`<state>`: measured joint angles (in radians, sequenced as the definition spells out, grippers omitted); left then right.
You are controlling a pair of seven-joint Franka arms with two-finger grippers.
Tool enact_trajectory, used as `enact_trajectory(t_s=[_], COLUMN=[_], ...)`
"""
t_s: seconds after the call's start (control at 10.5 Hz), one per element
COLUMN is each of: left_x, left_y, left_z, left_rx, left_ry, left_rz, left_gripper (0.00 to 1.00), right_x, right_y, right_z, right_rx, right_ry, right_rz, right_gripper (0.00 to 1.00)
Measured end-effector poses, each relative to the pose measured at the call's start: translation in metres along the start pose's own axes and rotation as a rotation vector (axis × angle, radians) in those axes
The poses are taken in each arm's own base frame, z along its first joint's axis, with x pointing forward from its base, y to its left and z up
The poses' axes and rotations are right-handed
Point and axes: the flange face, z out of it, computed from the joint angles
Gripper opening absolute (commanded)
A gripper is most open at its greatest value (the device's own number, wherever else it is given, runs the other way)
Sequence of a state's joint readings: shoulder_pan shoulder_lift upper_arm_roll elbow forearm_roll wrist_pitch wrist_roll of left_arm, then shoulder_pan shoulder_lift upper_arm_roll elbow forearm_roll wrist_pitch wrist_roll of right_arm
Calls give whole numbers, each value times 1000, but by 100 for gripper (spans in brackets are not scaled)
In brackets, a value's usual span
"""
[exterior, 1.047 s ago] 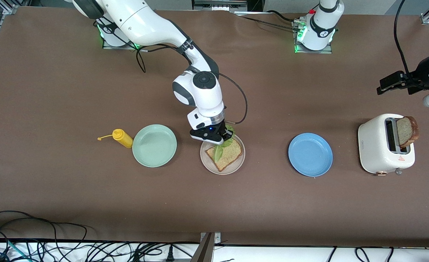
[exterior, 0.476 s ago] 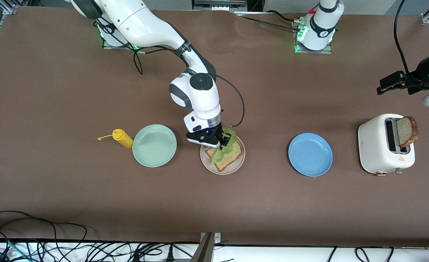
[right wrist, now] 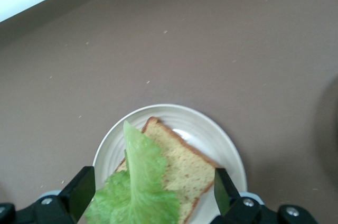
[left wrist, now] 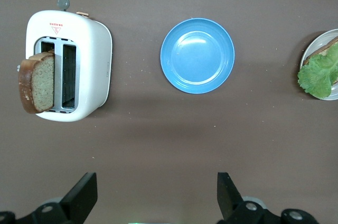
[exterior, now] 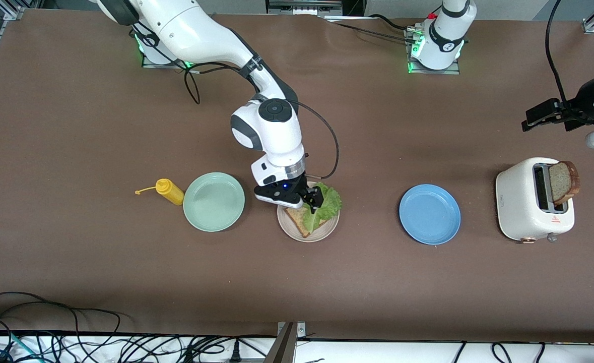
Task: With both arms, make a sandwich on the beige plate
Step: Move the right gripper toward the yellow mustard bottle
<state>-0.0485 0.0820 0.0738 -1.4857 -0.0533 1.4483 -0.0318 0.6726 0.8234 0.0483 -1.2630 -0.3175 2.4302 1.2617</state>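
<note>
Right fingers [exterior: 311,199]: standing wide apart and holding nothing, hovering low over the beige plate, so the lettuce is resting by its own weight.
Left fingers [left wrist: 157,197]: spread wide and empty, hanging over bare counter near the toaster; this arm is waiting, I judge for the second slice.
Beige plate [exterior: 297,234]: sitting mid-counter between the green plate [exterior: 214,201] and the blue plate [exterior: 430,214], serving as the building spot.
Bread slice [exterior: 297,219]: lying flat on the beige plate as the base layer.
Lettuce [exterior: 327,204]: draping over the slice, partly overhanging toward the blue plate; not lying centred.
Second slice [exterior: 563,181]: standing upright in the toaster [exterior: 528,201] slot, sticking up clear, easy for me to pinch.
Mustard bottle [exterior: 170,191]: lying beside the green plate, untouched.
Progress: two layers down, I reckon; top slice not yet placed.
</note>
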Motion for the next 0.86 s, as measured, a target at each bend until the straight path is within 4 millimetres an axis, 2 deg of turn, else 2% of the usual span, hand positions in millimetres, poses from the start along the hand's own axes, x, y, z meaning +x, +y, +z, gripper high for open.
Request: enact_trajectory(t_s=[0.19,0.38,0.57,0.86], left_x=[0,0,0,0], left_y=[0,0,0,-1], left_z=[0,0,0,0], left_rx=[0,0,0,0], left_ry=[0,0,0,1], left_rz=[0,0,-1,-1], left_gripper=[100,100,100,100], right_x=[23,71,108,140], right_y=[2,23,50,83], right_z=[-32,-64,-83,-103], right_rx=[-28,-60,-126,-219], right_ry=[11,32,27,-8], right_rz=[28,83,73,67], right_gripper=[100,100,100,100])
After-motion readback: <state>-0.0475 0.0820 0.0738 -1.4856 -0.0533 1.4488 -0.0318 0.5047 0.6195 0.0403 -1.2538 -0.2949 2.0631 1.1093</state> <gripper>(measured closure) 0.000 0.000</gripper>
